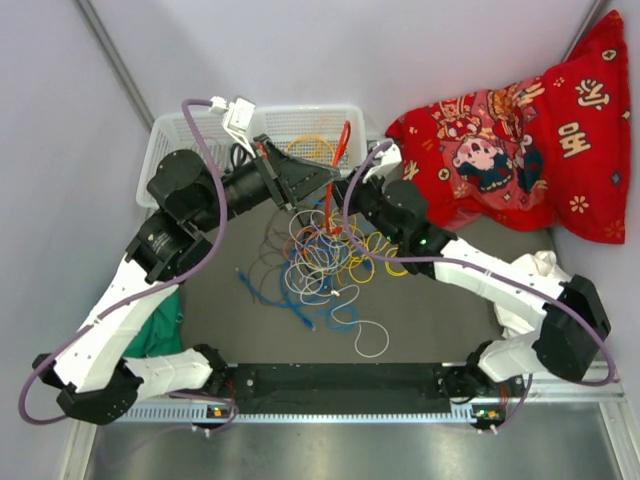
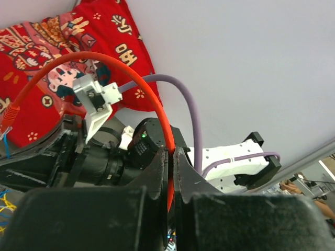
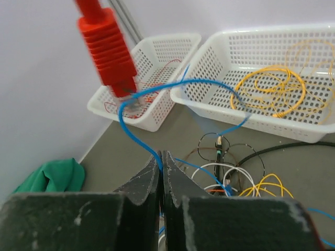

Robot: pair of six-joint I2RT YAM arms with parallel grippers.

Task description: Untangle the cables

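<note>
Holding red cable (image 2: 104, 56) in fully closed left gripper (image 2: 171, 157); arches up and left of it. Holding blue cable (image 3: 172, 83) in closed right gripper (image 3: 161, 159); loops up ahead, past red plug (image 3: 107, 47) hanging just in front. Other cables (image 1: 320, 260) heaped below both, on tabletop (image 1: 230, 320).

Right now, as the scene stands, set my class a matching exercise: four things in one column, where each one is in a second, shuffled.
1 red cable
2 blue cable
3 yellow coil
4 green cloth

A in the white basket
B pinched in the right gripper
C on the table by the wall
D pinched in the left gripper

Pairs: 1-D, 2-B, 3-A, 4-C
</note>
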